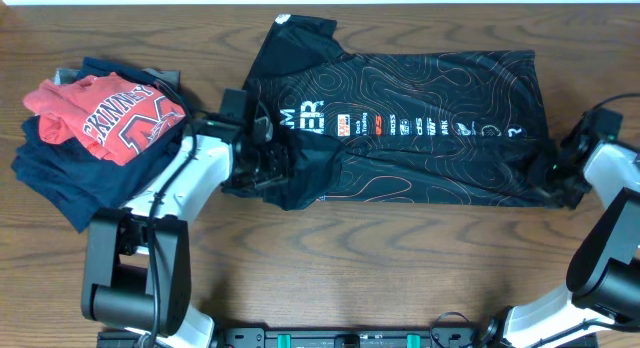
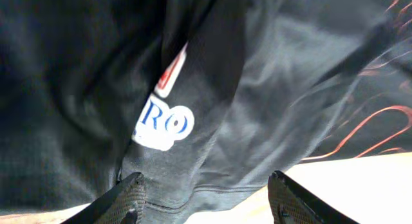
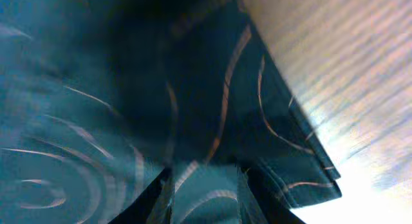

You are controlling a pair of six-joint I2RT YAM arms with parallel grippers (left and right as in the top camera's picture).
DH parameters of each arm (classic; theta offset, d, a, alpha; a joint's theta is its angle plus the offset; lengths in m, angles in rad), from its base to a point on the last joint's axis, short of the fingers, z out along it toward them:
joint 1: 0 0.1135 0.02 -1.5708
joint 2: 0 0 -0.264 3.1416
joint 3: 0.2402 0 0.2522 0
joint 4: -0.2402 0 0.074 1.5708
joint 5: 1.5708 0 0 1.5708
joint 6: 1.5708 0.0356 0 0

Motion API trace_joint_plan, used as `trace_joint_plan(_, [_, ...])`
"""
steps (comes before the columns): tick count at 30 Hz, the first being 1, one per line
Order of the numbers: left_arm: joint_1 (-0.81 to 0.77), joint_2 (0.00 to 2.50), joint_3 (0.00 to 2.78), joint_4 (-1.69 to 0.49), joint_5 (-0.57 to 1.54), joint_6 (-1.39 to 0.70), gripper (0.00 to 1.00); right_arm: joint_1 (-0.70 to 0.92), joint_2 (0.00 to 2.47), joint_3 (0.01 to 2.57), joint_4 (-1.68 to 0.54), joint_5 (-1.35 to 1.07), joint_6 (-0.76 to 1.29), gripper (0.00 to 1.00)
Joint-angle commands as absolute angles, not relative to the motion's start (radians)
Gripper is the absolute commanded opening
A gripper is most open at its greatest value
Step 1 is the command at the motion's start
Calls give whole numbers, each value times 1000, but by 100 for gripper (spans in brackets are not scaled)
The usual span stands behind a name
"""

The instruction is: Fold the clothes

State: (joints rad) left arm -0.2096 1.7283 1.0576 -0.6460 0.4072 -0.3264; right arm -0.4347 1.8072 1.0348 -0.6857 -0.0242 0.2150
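Your black garment (image 1: 420,118) lies spread across upper centre. Left gripper (image 1: 270,168), arm angled inward, stands wide apart at its lower-left sleeve. Right gripper (image 1: 545,173), blurred, is still closing on the lower-right hem.

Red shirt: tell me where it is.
Overhead view, table's far left: the red shirt lies atop the navy pile, just left of the left arm.

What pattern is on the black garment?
The black garment has thin orange-and-white wavy contour lines; overhead view shows it best.
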Motion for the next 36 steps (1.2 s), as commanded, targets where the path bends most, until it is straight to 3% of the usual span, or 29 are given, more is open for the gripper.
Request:
trace_joint_plan(1, [-218,1728,1032,-640,373,-297,62,-432,1786,978,-659,12,202,30])
trace_joint_plan(8, [-221,1728,1023,-634,373,-297,61,-432,1786,937,-635,26,205,27])
trace_joint_plan(12, [-222,1728,1023,-620,373,-297,36,-432,1786,937,-635,26,205,25])
trace_joint_plan(13, [-222,1728,1023,-620,373,-297,35,-432,1786,937,-636,26,205,25])
trace_joint_plan(16, [-222,1728,1018,-620,372,-296,36,-432,1786,937,-636,26,205,25])
trace_joint_plan(19, [-222,1731,1002,-615,318,-297,50,-432,1786,937,-636,26,205,25])
trace_joint_plan(26, [-228,1745,958,-570,295,-296,49,-432,1786,937,-635,26,205,25])
trace_joint_plan(29, [-237,1745,958,-562,294,-296,34,-432,1786,937,-635,26,205,25])
trace_joint_plan(33, [-250,1745,958,-562,294,-296,6,-432,1786,937,-636,26,205,24])
trace_joint_plan(36, [-252,1742,966,-563,297,-296,6,-432,1786,937,-636,26,205,24])
